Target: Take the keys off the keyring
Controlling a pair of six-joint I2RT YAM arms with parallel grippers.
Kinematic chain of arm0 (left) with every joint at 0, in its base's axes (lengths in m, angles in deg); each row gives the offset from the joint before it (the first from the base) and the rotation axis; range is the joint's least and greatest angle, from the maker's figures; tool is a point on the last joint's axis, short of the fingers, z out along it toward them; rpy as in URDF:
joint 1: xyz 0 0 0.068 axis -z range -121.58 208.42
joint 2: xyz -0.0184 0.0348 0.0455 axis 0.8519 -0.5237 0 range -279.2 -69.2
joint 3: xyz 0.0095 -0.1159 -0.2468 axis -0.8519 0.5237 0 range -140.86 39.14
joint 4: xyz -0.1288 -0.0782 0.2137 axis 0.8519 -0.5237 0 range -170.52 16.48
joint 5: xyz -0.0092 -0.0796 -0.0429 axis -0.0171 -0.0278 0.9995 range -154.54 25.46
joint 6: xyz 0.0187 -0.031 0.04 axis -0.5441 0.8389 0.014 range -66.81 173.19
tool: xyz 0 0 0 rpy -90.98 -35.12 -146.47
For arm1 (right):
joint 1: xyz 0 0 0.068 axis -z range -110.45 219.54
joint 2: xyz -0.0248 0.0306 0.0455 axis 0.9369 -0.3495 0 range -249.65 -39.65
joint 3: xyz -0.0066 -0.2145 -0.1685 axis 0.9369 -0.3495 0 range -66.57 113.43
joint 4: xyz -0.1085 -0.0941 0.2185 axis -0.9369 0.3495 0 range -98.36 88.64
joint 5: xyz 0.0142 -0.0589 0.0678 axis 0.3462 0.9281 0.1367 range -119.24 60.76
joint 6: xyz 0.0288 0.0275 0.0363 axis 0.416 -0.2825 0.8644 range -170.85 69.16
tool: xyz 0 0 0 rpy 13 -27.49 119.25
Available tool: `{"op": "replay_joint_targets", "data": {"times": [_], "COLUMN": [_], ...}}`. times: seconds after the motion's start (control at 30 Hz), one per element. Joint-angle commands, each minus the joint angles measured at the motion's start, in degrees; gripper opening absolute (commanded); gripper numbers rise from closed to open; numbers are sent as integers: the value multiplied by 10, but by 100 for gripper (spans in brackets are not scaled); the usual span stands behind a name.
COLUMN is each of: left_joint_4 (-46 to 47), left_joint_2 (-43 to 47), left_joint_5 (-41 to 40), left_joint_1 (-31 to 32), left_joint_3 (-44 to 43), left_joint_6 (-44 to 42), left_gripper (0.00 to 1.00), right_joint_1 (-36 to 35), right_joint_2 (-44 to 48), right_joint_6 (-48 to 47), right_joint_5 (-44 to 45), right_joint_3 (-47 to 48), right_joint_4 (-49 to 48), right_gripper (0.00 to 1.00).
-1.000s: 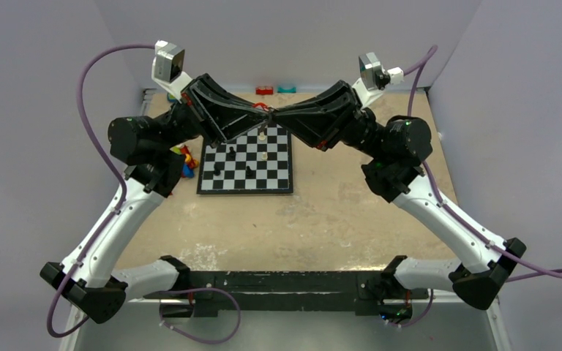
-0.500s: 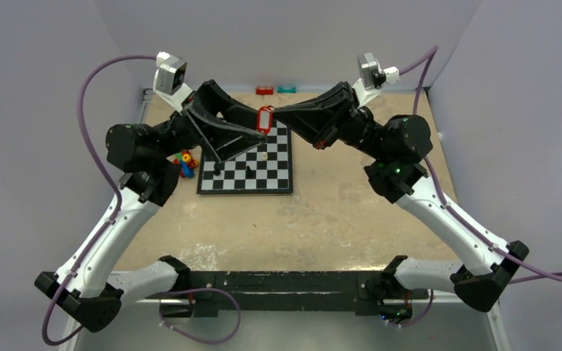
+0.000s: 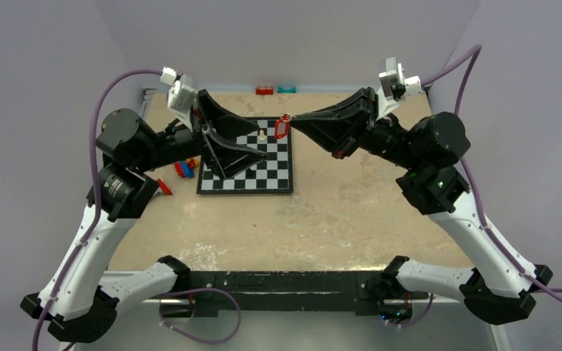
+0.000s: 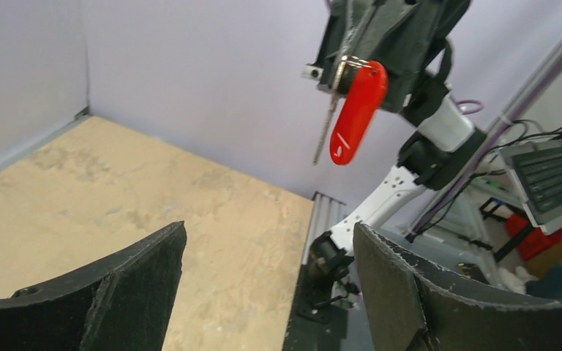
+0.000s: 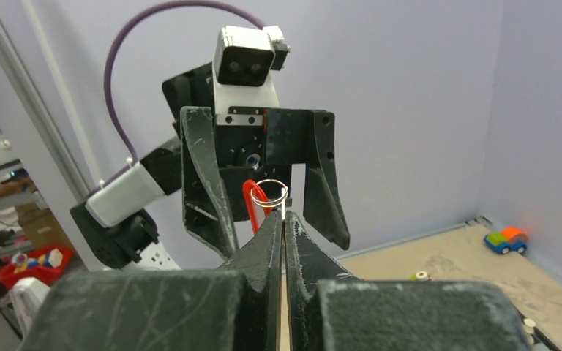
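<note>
Your right hand [image 3: 293,121] is pinched shut on the ring [image 5: 271,191]. It holds the ring up in the air, over the far right corner of the board [image 3: 263,175]. A red tag [image 4: 357,110] and a thin key [image 4: 327,121] hang down from the ring, side by side. Your left hand [image 3: 259,138] is wide open and holds nothing. It points at the right hand from a little way off, and the tag hangs between the two hands. From the left wrist you see the tag and key up high, past your two spread fingers [image 4: 139,274]. From the right wrist you see the ring right at your fingertips, with the open left hand facing you behind it. Under the hands, the board has a few small chess men on it. A white one [image 3: 263,135] shows just beside the tag in the top view. Some toys [image 3: 184,168] lie by the left edge of the board, partly hidden by the left arm. A red block [image 3: 265,90] and a blue-green block [image 3: 287,89] sit side by side at the far wall.
</note>
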Motion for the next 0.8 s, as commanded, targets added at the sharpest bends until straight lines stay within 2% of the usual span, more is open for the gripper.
{"op": "replay_joint_targets", "data": {"times": [0.0, 0.17, 0.4, 0.53, 0.77], "left_joint_4": [-173, -173, -142, -133, -107], "left_joint_2": [-27, -58, -82, -98, -143], "left_joint_5": [-27, 53, 106, 99, 85], "left_joint_1": [-4, -5, -7, -7, -6], "left_joint_3": [-89, -145, -192, -202, -235], "left_joint_6": [-158, -170, -145, -134, -100], "left_gripper": [86, 82, 81, 69, 64], "right_joint_1": [-3, -3, -2, -3, -3], "right_joint_2": [-24, -39, -51, -49, -52], "right_joint_6": [-89, -124, -138, -135, -127], "right_joint_5": [-30, -22, -15, -20, -11], "right_joint_3": [69, 98, 114, 112, 120], "right_joint_4": [129, 185, 206, 199, 202], "right_gripper": [0, 0, 0, 0, 0]}}
